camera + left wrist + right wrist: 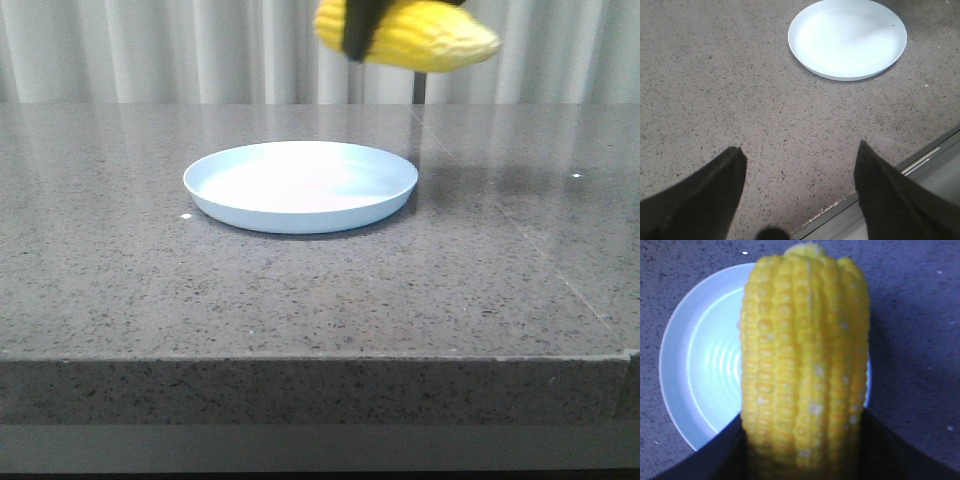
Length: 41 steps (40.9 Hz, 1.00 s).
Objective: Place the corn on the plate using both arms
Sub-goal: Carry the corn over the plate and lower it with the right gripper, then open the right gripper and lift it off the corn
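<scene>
The yellow corn (415,35) hangs high in the air at the top of the front view, above and a little right of the pale blue plate (300,185). A black finger (360,28) of my right gripper crosses the cob there. In the right wrist view my right gripper (802,440) is shut on the corn (805,355), with the plate (705,370) below it. My left gripper (800,165) is open and empty over bare table near the table's edge, well short of the plate (847,37).
The plate stands on a dark speckled stone table (300,290). The table's front edge (880,185) runs under my left gripper. A pale curtain (150,50) hangs behind the table.
</scene>
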Each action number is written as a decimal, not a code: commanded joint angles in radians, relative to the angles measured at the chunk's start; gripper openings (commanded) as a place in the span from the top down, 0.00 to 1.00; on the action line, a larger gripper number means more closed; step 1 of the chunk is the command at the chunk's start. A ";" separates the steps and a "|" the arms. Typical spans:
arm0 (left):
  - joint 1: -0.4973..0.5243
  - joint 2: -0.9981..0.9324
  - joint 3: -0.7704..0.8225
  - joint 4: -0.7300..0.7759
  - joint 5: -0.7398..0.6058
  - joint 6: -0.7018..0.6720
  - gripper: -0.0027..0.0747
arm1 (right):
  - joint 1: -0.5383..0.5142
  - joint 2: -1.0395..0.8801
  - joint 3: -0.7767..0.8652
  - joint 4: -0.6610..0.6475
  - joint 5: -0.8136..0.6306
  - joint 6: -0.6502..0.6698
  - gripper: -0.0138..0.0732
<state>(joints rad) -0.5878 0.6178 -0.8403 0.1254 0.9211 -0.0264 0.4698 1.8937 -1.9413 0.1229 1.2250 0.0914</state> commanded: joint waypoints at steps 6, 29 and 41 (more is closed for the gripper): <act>-0.007 -0.001 -0.025 0.003 -0.074 -0.011 0.37 | 0.031 0.022 -0.033 -0.003 -0.140 0.204 0.58; -0.007 -0.001 -0.025 0.003 -0.074 -0.011 0.37 | 0.031 0.118 -0.047 0.015 -0.219 0.223 0.16; -0.007 -0.001 -0.025 0.003 -0.074 -0.011 0.37 | 0.031 -0.006 -0.069 -0.001 -0.167 -0.026 0.16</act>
<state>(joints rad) -0.5878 0.6178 -0.8403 0.1254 0.9211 -0.0264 0.5031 2.0057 -1.9735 0.1324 1.0681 0.1477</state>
